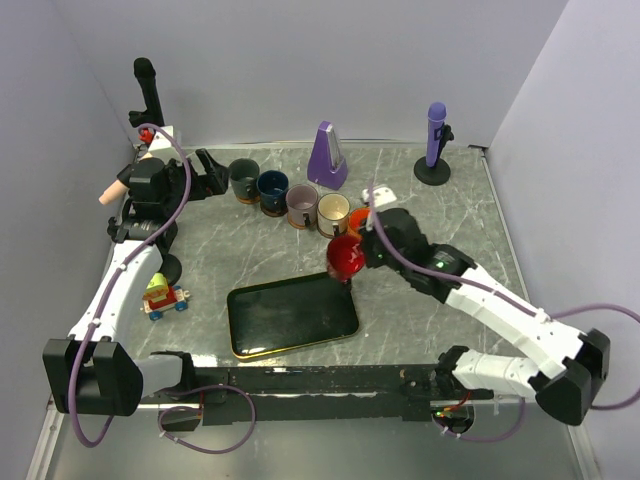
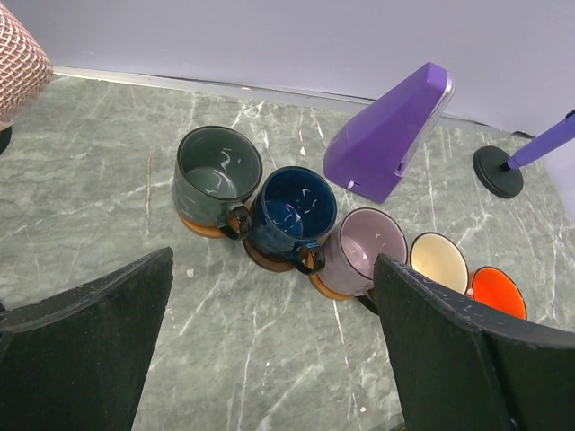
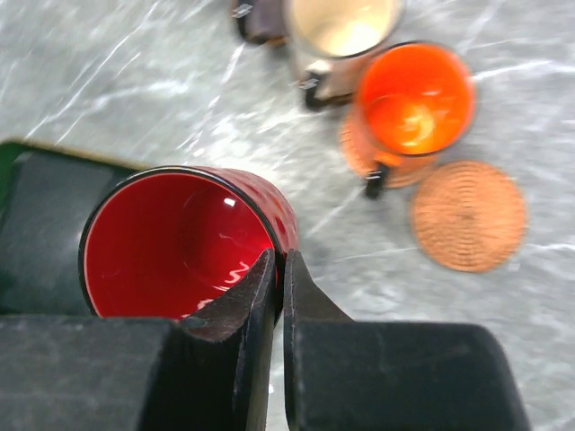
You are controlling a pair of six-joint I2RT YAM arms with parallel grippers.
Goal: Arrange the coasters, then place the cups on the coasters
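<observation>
Four cups stand in a diagonal row on coasters: dark green-grey (image 2: 217,171), navy (image 2: 295,208), lilac (image 2: 368,251) and cream (image 2: 438,260). An orange cup (image 3: 415,99) sits at the row's end, on its coaster (image 3: 358,145). One bare coaster (image 3: 468,215) lies just beyond it. My right gripper (image 3: 280,269) is shut on the rim of the red cup (image 3: 180,242), holding it above the tray's far corner, one finger inside and one outside. My left gripper (image 2: 269,359) stands open at the left end of the row, nothing between its fingers (image 2: 90,350).
A black rectangular tray (image 1: 290,315) lies mid-table, under and beside the red cup (image 1: 343,258). A purple metronome (image 1: 327,157) stands behind the row. A purple microphone stand (image 1: 435,145) is at back right, a black one (image 1: 147,90) at back left. A toy car (image 1: 165,297) sits at left.
</observation>
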